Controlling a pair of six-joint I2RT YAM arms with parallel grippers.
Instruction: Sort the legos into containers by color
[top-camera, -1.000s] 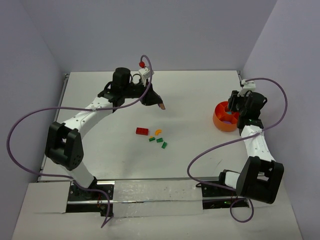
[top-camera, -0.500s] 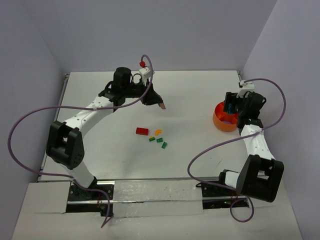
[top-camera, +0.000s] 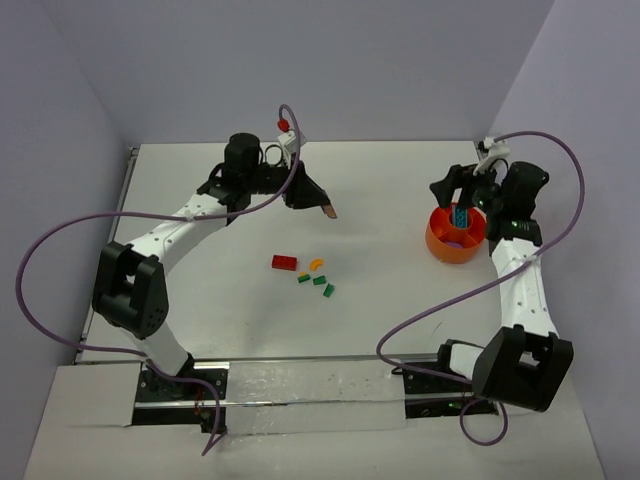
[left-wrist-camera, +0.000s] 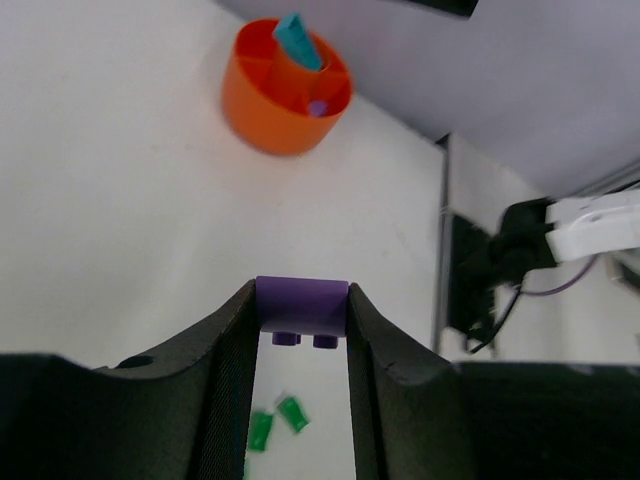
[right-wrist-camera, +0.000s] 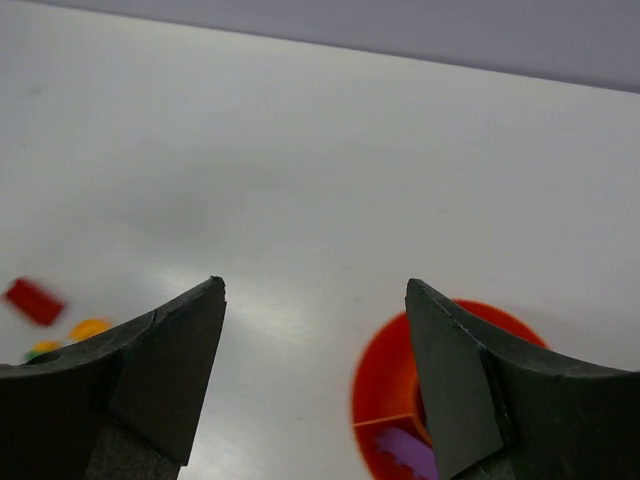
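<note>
Clamping a small purple plastic brick (left-wrist-camera: 301, 308) crosswise between them, my left jaws were clenched, with its two studs pointing down at the white desk (left-wrist-camera: 120, 230). From the overhead camera that brick (top-camera: 328, 212) showed only as a pale speck at the tip of the left jaws, out over the far middle of the desk and well apart from everything else.

My right jaws were released: both black fingers (right-wrist-camera: 165, 370) stood wide apart with nothing between them. They hung high above the far-left rim of the round orange plastic bowl (top-camera: 445, 247), which sat near the right edge of the desk. Inside its dividers a teal plastic brick (top-camera: 460, 216) stood tilted on end in one compartment, and a second purple piece (right-wrist-camera: 405, 450) lay in a neighbouring one.

The remaining pieces lay loose near the middle of the desk, closer to my bases than the left jaws. They were a flat red plastic brick (top-camera: 284, 263), just to its right a curved orange plastic piece (top-camera: 315, 265), and three tiny green plastic bricks (top-camera: 320, 281) strung below them. None of them touched another, as far as I could tell.
</note>
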